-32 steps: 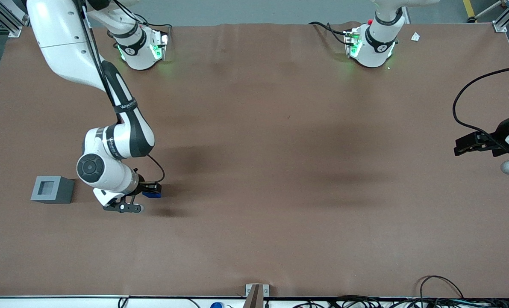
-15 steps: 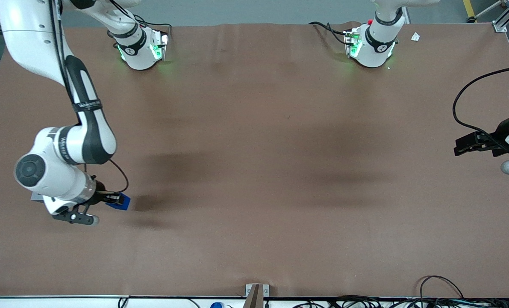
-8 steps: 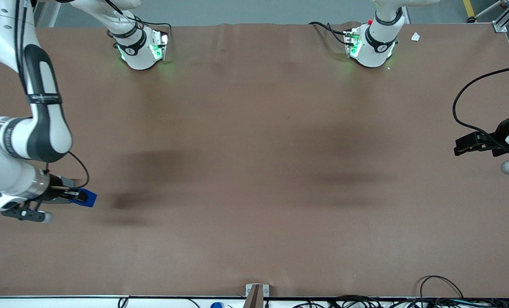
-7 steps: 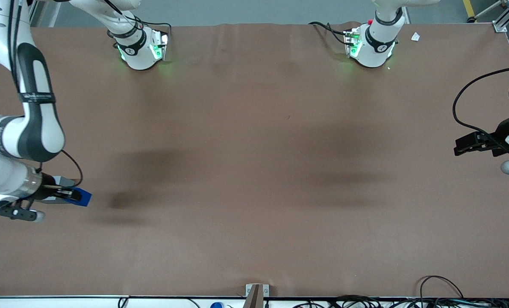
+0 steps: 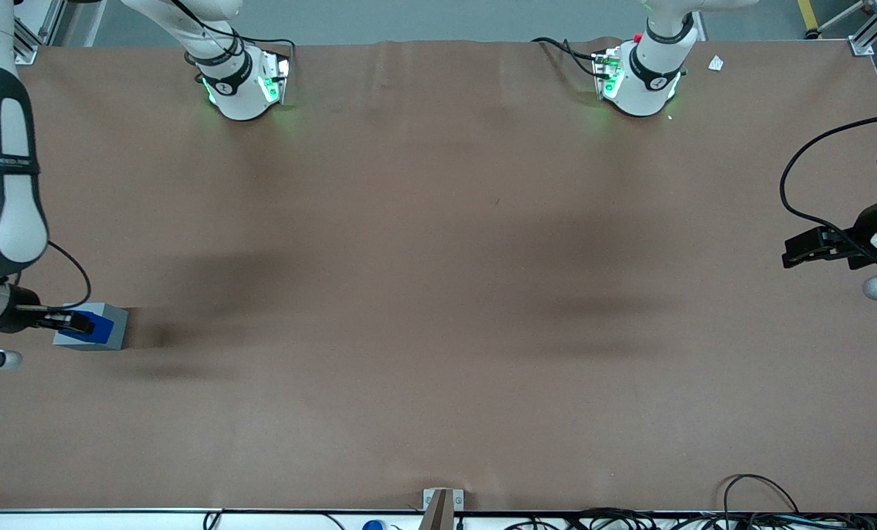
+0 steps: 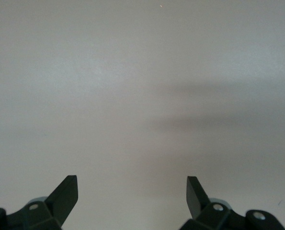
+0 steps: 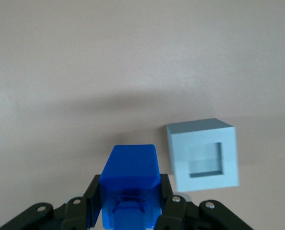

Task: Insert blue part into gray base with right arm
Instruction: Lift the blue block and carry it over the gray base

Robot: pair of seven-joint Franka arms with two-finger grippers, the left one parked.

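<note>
I am looking down on a wide brown desk from the front camera. My right arm reaches along the desk's edge at the working arm's end, its white and black links running toward the front camera. Its gripper hangs over the gray base, which sits on the desk close to that same edge, about midway between the desk's front edge and the arm bases. The fingers are closed narrowly on the blue part, one on each side of it. In the front view the blue part overlaps the top of the gray base. In the wrist view the blue part is clamped between the black fingers, and the gray base shows beside it, apart from it, with the square recess in its top face open and unfilled. I cannot tell how high the blue part is above the base. A soft shadow lies on the desk beside the base.
</note>
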